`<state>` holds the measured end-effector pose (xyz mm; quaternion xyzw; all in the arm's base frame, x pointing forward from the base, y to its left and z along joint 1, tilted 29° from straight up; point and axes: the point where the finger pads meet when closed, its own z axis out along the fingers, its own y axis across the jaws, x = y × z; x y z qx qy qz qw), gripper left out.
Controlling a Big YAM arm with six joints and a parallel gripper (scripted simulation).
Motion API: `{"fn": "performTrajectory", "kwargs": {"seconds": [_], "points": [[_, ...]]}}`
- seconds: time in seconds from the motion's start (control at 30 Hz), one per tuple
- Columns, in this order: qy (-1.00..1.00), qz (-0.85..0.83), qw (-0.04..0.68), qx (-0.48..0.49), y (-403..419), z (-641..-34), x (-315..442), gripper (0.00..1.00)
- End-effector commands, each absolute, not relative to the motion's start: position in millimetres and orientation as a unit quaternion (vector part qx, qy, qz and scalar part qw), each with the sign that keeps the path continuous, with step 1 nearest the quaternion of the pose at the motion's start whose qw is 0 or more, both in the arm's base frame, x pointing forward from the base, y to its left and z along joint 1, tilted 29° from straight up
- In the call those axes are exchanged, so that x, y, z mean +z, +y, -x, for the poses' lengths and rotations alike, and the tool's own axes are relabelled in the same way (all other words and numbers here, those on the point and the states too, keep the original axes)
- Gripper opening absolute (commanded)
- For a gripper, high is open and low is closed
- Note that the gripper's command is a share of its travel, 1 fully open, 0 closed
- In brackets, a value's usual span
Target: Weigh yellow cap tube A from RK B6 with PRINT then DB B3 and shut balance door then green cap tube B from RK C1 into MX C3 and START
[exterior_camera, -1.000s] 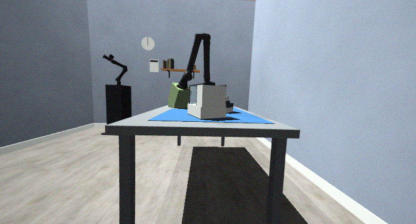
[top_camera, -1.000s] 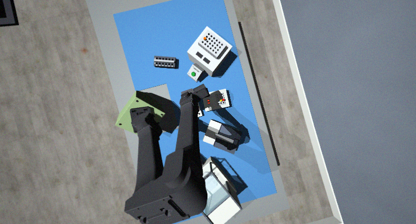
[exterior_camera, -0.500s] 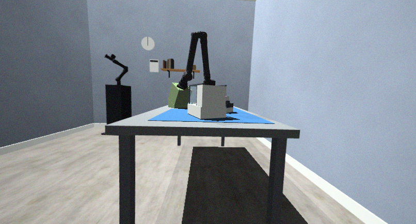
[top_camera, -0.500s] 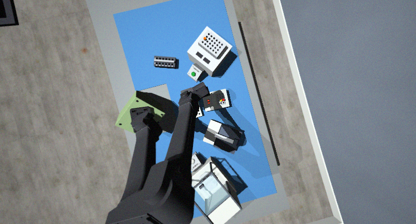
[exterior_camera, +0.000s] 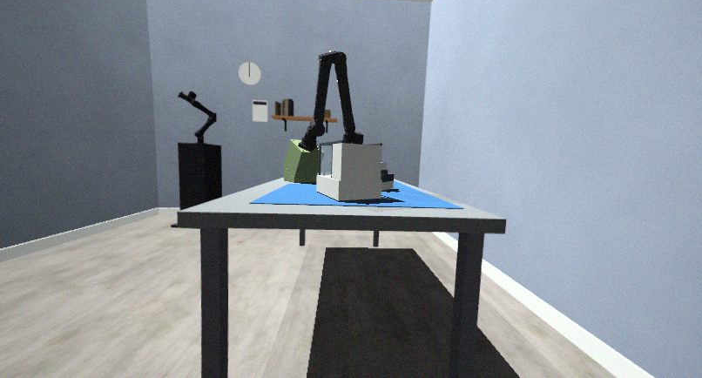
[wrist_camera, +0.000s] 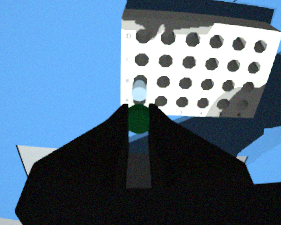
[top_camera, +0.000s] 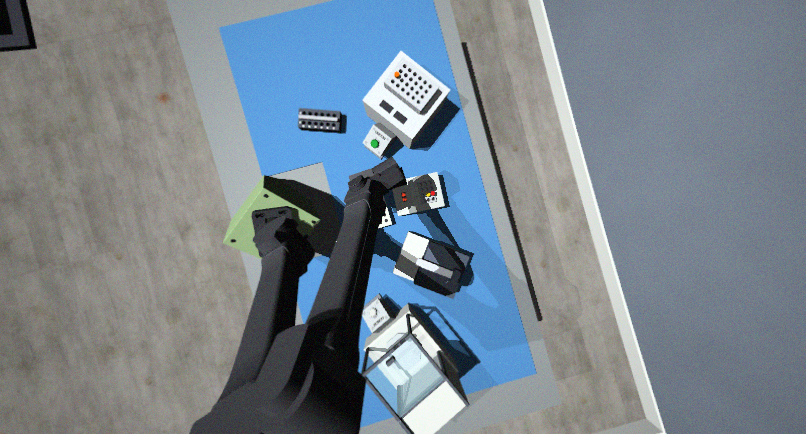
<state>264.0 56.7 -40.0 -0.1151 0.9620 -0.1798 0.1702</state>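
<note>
Nearest in, the dark jaws are clamped on the green cap of tube B [wrist_camera: 139,117]. They are pinched narrow, with the cap wedged between them. The tube hangs straight down out of the grip, its pale body pointing away from the wrist camera with its long axis upright. Just beneath sits the white rack RK [wrist_camera: 203,71]. The tube's lower end lines up over the rack's left-hand column of bores, but the wrist view can't settle whether the tip has fully cleared its bore. From above, the wrist hides nearly all of the rack, and only a white corner [top_camera: 386,217] peeks out beside the arm. The dry block DB [top_camera: 420,194] sits just beyond the rack, with red caps and a yellow one showing in it. Beyond the rack on the other side of the wrist, near but clearly apart, stands the mixer MX [top_camera: 394,118]. Its green START key [top_camera: 374,143] faces back toward the rack, and someone's orange-capped tube [top_camera: 397,74] stands in a far corner bore. So the coming carry looks like a run out from the rack, up over that sloping key, with the tube kept upright for bore C3. The magnet block MG [top_camera: 319,119] lies out beyond the rack on the blue mat, well off that line.
</note>
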Motion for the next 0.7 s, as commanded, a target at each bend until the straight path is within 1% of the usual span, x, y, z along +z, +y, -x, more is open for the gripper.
{"fn": "performTrajectory", "kwargs": {"seconds": [0.0, 0.13, 0.17, 0.4, 0.67], "points": [[0.962, 0.111, 0.174, -0.178, 59.8, -268.0, -37.4, 0.09], [0.962, 0.111, 0.174, -0.178, 59.8, -268.0, -37.4, 0.09], [0.962, 0.117, 0.173, -0.178, 59.8, -259.7, -36.5, 0.09], [0.961, 0.113, 0.187, -0.172, 71.7, -269.7, -18.1, 0.09], [0.961, 0.113, 0.187, -0.172, 74.9, -265.6, -9.0, 0.09]]}}
